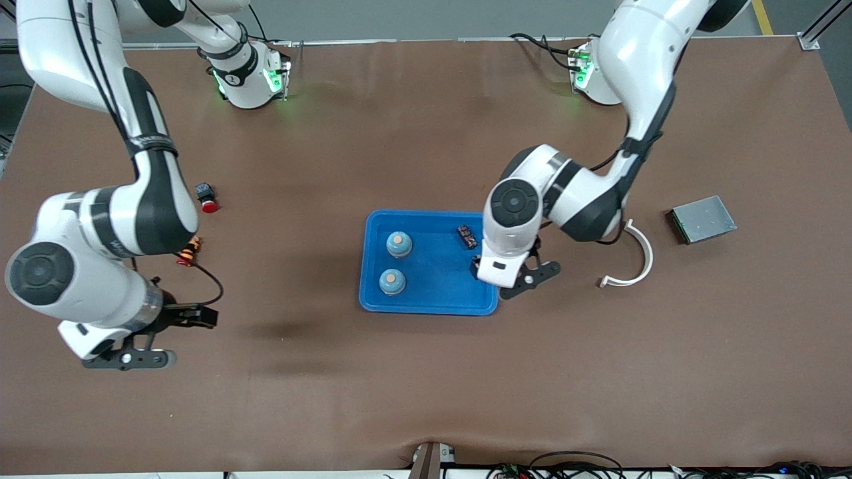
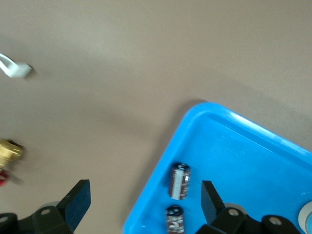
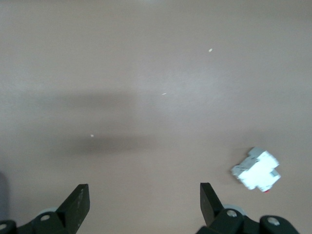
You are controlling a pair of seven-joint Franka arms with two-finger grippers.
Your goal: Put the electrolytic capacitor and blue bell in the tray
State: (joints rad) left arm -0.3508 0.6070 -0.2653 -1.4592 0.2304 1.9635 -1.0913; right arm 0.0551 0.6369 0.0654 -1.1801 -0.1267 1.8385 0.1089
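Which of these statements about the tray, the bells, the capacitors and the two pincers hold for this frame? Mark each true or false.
1. Two blue bells sit in the tray. True.
2. The left pincer is shut on a capacitor. False: it is open over the tray's edge toward the left arm's end, holding nothing.
3. Two dark capacitors lie in the tray. True.
4. The right pincer hangs over the tray. False: it is open over bare table toward the right arm's end, with a small white part in its view.
5. The white curved strip lies in the tray. False: it lies on the table beside the tray.
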